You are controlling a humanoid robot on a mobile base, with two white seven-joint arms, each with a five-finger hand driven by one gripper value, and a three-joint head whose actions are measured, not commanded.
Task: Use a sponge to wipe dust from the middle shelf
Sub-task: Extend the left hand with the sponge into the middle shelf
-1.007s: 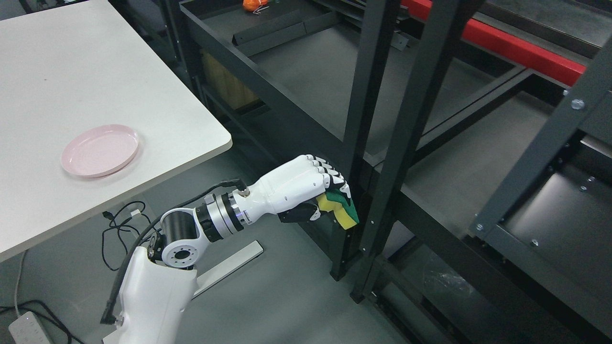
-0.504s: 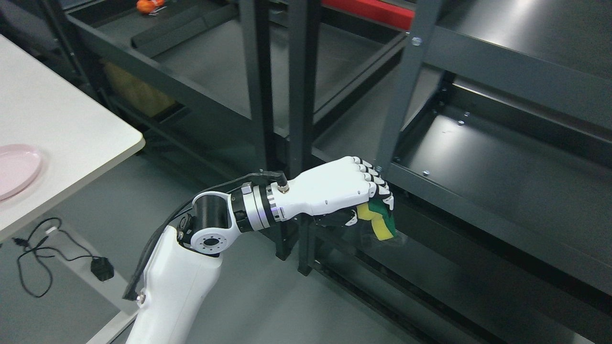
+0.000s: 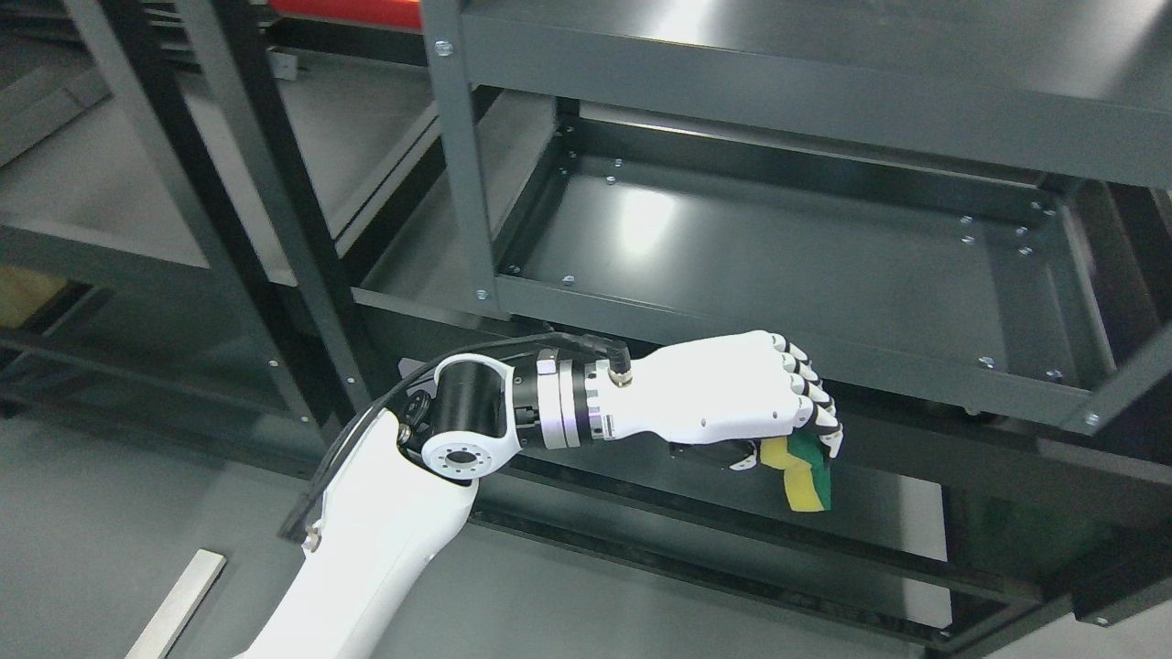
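Note:
My left hand (image 3: 787,430) is white with black finger joints, and its arm comes in from the lower left. Its fingers are curled around a yellow and green sponge (image 3: 804,474), which hangs below the fist. The hand sits just in front of and slightly below the front rim of the middle shelf (image 3: 732,247), a dark grey metal tray with a glare spot on its floor. The sponge is not touching the shelf floor. The right hand is out of view.
A top shelf (image 3: 824,55) overhangs the middle one. A grey upright post (image 3: 458,165) stands at the middle shelf's front left corner. A lower shelf (image 3: 916,522) lies under the hand. More dark shelving (image 3: 183,183) stands at the left.
The whole view has swung right: the white table and pink plate have left the picture and the grey shelf unit now fills it. The left hand still holds the sponge.

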